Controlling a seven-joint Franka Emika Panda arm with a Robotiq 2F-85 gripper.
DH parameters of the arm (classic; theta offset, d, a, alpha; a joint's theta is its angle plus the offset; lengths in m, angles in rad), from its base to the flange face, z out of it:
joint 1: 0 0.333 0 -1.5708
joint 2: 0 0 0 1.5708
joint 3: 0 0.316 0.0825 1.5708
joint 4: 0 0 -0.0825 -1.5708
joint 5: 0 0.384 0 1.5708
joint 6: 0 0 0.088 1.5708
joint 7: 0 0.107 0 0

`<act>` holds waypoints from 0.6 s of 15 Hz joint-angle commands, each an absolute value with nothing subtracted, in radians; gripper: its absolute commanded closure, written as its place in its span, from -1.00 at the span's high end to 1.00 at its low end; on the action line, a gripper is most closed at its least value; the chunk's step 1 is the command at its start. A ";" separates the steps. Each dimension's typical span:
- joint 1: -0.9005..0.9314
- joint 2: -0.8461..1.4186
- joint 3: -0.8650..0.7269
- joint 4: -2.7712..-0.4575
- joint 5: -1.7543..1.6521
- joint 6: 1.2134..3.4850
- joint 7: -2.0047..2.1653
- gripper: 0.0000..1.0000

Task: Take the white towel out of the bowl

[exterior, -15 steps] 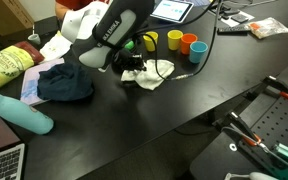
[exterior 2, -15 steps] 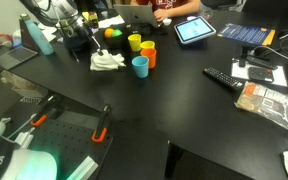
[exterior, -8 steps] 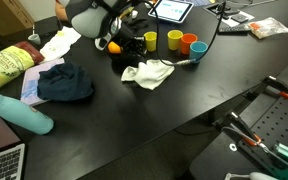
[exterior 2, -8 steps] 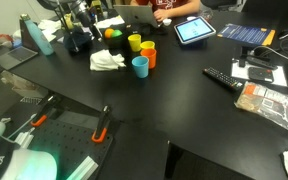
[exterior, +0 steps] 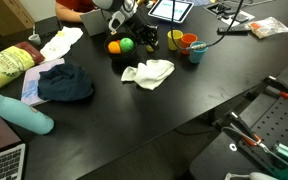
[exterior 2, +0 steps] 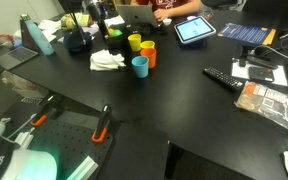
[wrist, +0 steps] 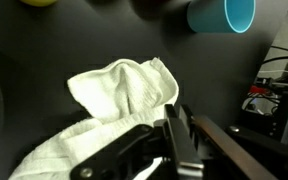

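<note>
One white towel (wrist: 124, 95) under hand (wrist: 176, 116)

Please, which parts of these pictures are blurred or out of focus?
Wrist view: the gripper is near the lens and soft, the white towel sharper. In an exterior view the arm is smeared, the white towel fairly crisp.

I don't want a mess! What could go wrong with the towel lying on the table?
The white towel lies close to the blue cup; if the claw swings low it could tip that cup. The orange ball and green ball sit in a black bowl nearby and might roll out if it is tipped.
</note>
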State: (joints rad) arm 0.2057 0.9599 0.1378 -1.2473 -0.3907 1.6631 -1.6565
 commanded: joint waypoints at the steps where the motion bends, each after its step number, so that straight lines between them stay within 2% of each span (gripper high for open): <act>1: 0.229 0.954 0.143 -1.281 -0.398 1.737 -1.632 -0.71; 2: 0.243 0.960 0.140 -1.277 -0.407 1.746 -1.628 -0.25; 4: 0.272 0.983 0.135 -1.248 -0.418 1.747 -1.614 -0.10; 9: 0.320 1.027 0.150 -1.195 -0.419 1.736 -1.627 0.70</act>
